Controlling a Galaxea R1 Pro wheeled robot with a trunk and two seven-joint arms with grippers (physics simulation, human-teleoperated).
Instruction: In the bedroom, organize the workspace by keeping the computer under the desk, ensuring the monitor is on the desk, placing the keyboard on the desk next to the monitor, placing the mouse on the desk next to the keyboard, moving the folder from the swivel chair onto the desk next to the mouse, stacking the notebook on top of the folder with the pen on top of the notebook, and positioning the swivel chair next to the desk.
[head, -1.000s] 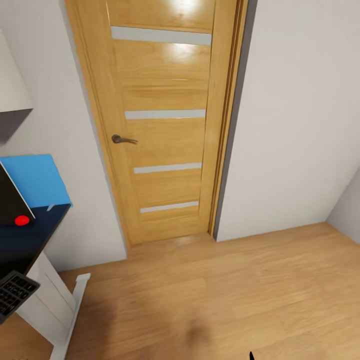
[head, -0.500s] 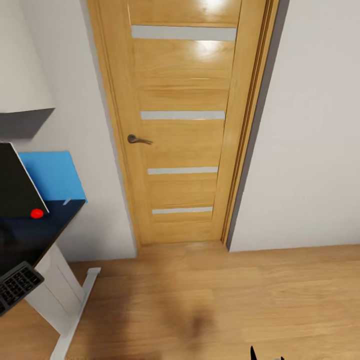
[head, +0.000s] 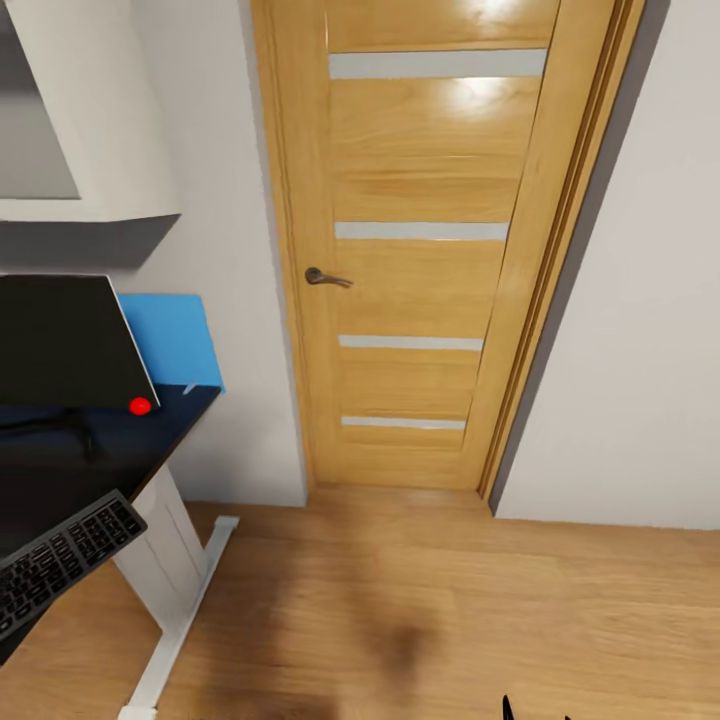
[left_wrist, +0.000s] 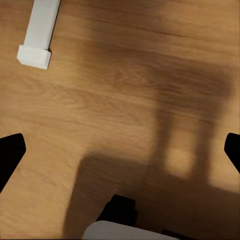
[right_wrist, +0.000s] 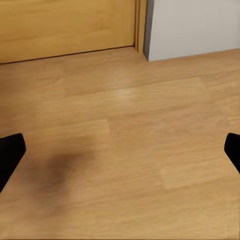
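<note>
While I was travelling with nothing to carry, my left claw (left_wrist: 120, 150) and right claw (right_wrist: 120, 150) hung spread apart and empty over the pale wooden floor (head: 450, 610). Nearest on the glossy black desk (head: 70, 480) lay the slim grey keyboard (head: 60, 565); behind it stood the wide black monitor (head: 65, 340). Beyond the desk rose the closed oak door (head: 430, 250).

Between the left gripper's (left_wrist: 120, 150) wide-spread black fingertips (left_wrist: 10, 150) lay shadowed wooden floor (left_wrist: 125, 90); beyond them, a white rectangular desk foot (left_wrist: 40, 35).
</note>
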